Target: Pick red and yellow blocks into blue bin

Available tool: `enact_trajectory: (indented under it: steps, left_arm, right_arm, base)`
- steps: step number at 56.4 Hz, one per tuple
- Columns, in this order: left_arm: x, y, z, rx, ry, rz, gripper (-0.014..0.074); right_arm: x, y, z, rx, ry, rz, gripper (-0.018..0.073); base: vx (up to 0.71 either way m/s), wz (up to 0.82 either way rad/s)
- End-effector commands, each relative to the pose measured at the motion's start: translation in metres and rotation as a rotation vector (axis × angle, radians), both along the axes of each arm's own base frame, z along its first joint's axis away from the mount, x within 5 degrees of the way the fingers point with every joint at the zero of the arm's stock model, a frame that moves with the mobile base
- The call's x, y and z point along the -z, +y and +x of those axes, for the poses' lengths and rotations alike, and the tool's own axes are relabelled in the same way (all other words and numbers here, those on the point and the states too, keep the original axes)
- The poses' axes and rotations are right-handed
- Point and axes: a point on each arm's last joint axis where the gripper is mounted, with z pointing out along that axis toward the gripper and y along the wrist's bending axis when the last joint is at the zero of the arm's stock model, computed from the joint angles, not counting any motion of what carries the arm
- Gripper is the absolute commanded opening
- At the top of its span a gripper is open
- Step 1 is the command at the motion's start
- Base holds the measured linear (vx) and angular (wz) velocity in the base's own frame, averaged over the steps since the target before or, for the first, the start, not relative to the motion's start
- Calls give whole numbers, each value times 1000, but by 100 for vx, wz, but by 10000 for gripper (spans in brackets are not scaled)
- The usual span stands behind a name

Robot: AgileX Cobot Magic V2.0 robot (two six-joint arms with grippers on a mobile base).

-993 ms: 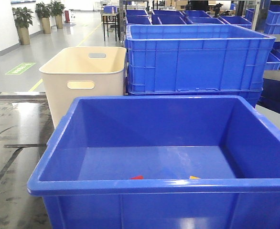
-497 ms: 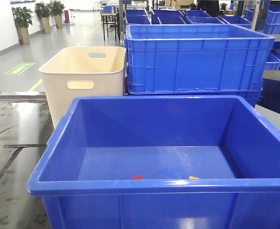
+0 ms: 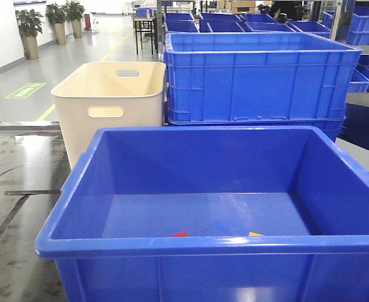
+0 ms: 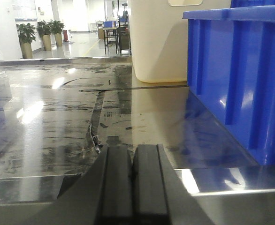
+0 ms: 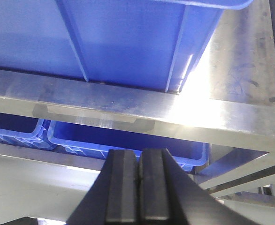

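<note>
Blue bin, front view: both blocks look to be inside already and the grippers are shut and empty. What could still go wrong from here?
1. Only slivers of the red block and yellow block show above the near rim of the blue bin, so a success check from this view could misjudge them.
2. The left gripper sits low over the steel table beside the bin wall; a careless move might scrape either.
3. The right gripper is close to the table edge below the bin.

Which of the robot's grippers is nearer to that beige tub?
Left. The left gripper sits low over the table with the beige tub ahead; the right gripper faces the blue bin's outer wall, no tub in view.
</note>
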Motion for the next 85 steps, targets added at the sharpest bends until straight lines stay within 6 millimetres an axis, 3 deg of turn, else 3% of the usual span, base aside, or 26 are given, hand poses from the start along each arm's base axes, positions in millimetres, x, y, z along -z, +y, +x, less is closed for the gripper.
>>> enact_trajectory:
  steps: [1, 34, 44, 51, 57, 72, 78, 85]
  left_arm:
    - [-14, 0, -2, 9, -117, -17, -6]
    - [-14, 0, -2, 9, -117, -17, -6]
    - [-14, 0, -2, 9, -117, -17, -6]
    - [-14, 0, -2, 9, -117, -17, -6]
    - [-14, 0, -2, 9, -117, -17, -6]
    - [-14, 0, -2, 9, -117, -17, -6]
    - [-14, 0, -2, 9, -117, -17, -6]
    - [-14, 0, -2, 9, -117, -17, -6]
  right_arm:
    - [-11, 0, 3, 2, -84, 4, -11]
    - [-12, 0, 3, 2, -90, 5, -11]
    - [-13, -8, -12, 3, -301, -67, -11]
    - [13, -14, -23, 52, -520, -108, -11]
    - [48, -17, -30, 101, -687, -128, -11]
    - [118, -18, -37, 165, -899, -70, -11]
    - [139, -18, -36, 166, -927, -62, -11]
    - [141, -18, -36, 159, -904, -55, -11]
  base:
    - [0, 0]
    - [0, 0]
    - [0, 0]
    - [0, 0]
    - [0, 0]
    - [0, 0]
    - [0, 0]
    - [0, 0]
